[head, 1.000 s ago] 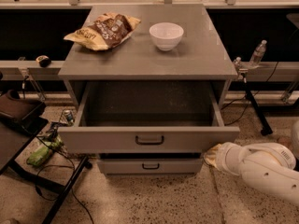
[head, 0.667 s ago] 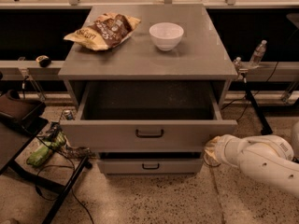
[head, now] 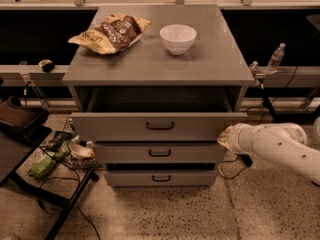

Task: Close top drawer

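Note:
The top drawer (head: 115,126) of the grey cabinet is pulled out a short way, with a dark strip of its inside showing under the cabinet top. Its flat front has a small black bar handle (head: 160,125) at the centre. My white arm (head: 280,146) comes in from the right. My gripper (head: 225,136) is at the right end of the drawer front, against or very close to it. The gripper's tip shows at the arm's end.
A chip bag (head: 111,33) and a white bowl (head: 178,38) lie on the cabinet top (head: 220,64). Two shorter drawers (head: 160,153) sit below the top one. A water bottle (head: 275,58) stands at the right. A black stand (head: 20,129) with clutter and cables is at the left.
The top drawer has slid inward toward the cabinet and shows much less of its inside. My arm and gripper have moved forward with its front.

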Controlling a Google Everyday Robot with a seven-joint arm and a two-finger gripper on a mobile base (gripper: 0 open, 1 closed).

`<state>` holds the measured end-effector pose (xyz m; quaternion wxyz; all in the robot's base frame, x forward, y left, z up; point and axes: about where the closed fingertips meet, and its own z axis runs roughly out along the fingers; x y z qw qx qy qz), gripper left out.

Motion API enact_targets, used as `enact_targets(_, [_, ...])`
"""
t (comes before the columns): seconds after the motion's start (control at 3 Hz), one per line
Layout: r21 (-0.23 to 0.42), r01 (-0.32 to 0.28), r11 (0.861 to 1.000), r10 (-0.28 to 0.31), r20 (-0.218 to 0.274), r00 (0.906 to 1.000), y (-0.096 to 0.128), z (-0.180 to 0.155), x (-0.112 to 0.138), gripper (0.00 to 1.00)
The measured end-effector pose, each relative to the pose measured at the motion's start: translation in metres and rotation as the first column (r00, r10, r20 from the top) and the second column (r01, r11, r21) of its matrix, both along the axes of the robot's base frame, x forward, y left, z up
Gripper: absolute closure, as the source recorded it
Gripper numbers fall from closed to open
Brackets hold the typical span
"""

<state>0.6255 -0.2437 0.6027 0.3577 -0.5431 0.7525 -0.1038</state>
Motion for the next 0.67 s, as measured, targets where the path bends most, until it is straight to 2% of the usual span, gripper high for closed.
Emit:
enact_targets(0.33, [0.017, -0.019, 1.000, 0.019, 0.008, 0.9998, -0.008, 0.001, 0.036, 1.00])
enact_targets(0.67, [0.039, -0.044, 0.998, 0.045, -0.020, 0.9988, -0.010, -0.016, 0.052, 1.00])
